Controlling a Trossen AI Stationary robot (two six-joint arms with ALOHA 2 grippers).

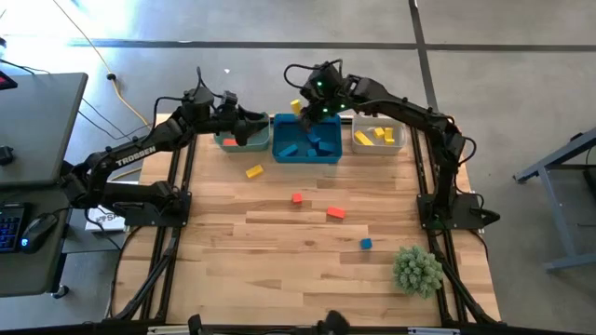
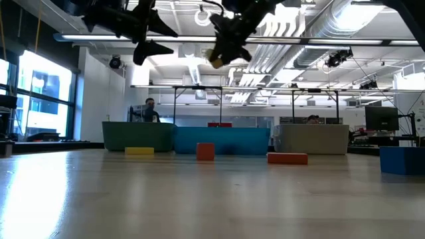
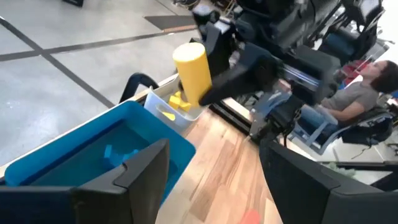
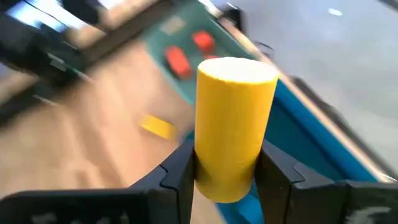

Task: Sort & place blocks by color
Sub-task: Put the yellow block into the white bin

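Note:
My right gripper [image 1: 309, 104] is shut on a yellow cylinder block [image 1: 296, 105], high above the far left corner of the blue bin [image 1: 306, 141]; in the low view the yellow cylinder block [image 2: 216, 60] hangs well above the bins. My left gripper [image 1: 244, 126] is open and empty above the green bin [image 1: 233, 141], which holds red blocks [image 4: 186, 50]. Blue blocks lie in the blue bin, and yellow blocks [image 1: 375, 137] lie in the pale bin [image 1: 377, 147]. A yellow block [image 1: 253, 171], two red blocks [image 1: 296, 197] [image 1: 335, 213] and a blue block [image 1: 365, 243] lie on the table. My right gripper holds the yellow cylinder block pinched between its two fingers [image 4: 180, 168], which sit on opposite sides of its round wall near one end [image 4: 227, 177]. The rest of the cylinder [image 4: 236, 93] sticks out past the fingertips. It is lifted clear, above the blue bin's rim.
A spiky green plant-like ball [image 1: 416, 270] sits near the table's right near corner. The three bins stand in a row along the far edge. People sit at desks in the room beyond [image 3: 367, 87]. The near half of the table [image 1: 279, 279] is bare wood except for the plant-like ball and the blue block.

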